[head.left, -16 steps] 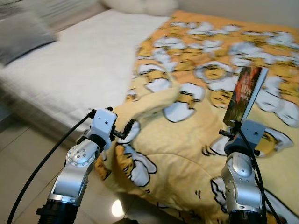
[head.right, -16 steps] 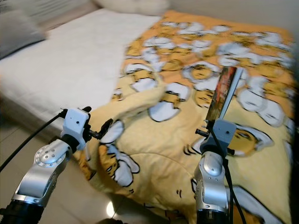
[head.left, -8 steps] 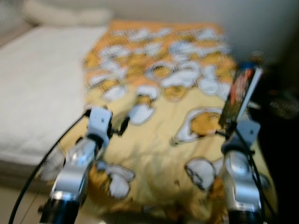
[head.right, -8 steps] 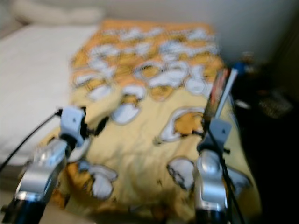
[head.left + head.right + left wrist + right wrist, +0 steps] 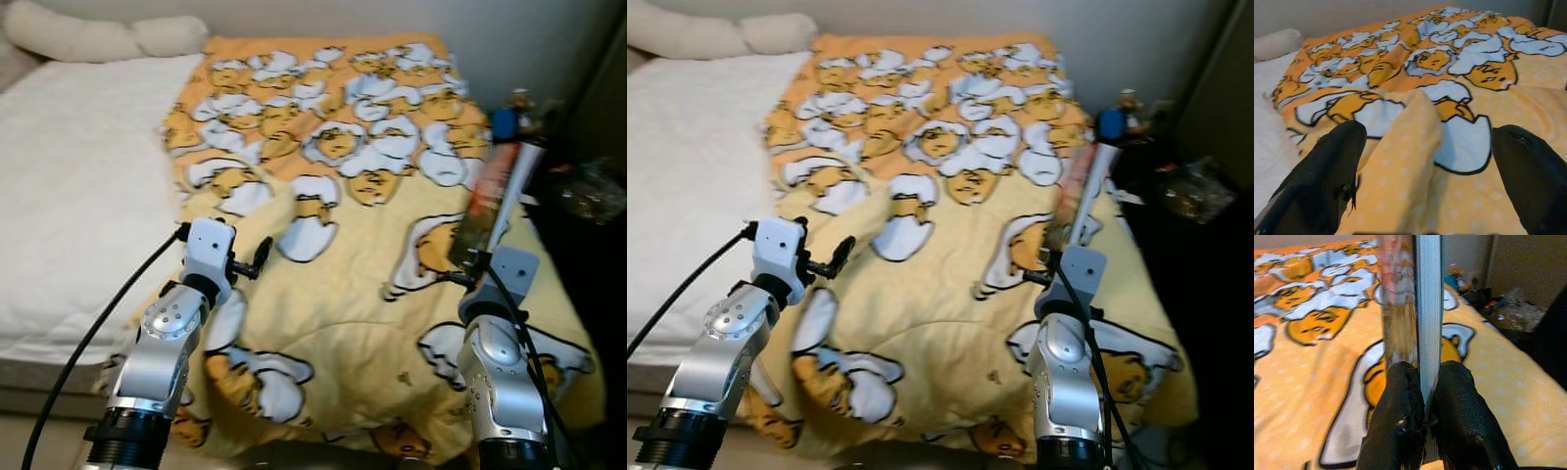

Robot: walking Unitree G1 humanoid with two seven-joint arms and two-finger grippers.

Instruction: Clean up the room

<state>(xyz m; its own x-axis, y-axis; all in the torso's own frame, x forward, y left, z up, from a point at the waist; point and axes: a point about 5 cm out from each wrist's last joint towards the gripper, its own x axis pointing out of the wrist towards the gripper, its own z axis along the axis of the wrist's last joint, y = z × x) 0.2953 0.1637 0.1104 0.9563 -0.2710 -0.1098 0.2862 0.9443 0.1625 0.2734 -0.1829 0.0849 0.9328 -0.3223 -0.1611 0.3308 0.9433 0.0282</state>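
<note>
Bed with white textured mattress cover (image 5: 78,186): lies beyond and to the left of the left gripper (image 5: 257,259); two cream pillows (image 5: 98,37) at its far end.

Yellow-orange quilted blanket printed with cartoon egg figures (image 5: 343,186): spread under and ahead of both grippers, one raised fold just beyond the left gripper's tips.

Dark bedside surface (image 5: 1176,196): to the right of the right gripper (image 5: 474,257), carrying a small blue-and-brown figurine (image 5: 1117,116) and a crinkled clear wrapper (image 5: 1190,191); details too dim to tell.

Thin book with a reddish dark cover and white page edges (image 5: 498,194): stands upright, slightly tilted, rising from the right gripper, clear of the blanket.

Right gripper: two black fingers (image 5: 1400,431) clamped on the book's lower edge, cover on one side, pages on the other.

Left gripper: fingers (image 5: 1332,161) spread apart with nothing between them, hovering low over the blanket fold.

Step in hand, by judgement: carrying the collected book to a place to put it away. The next move calls for facing the dark surface on the right, keeping the clamp firm, and lowering the book flat onto a free spot before releasing.
</note>
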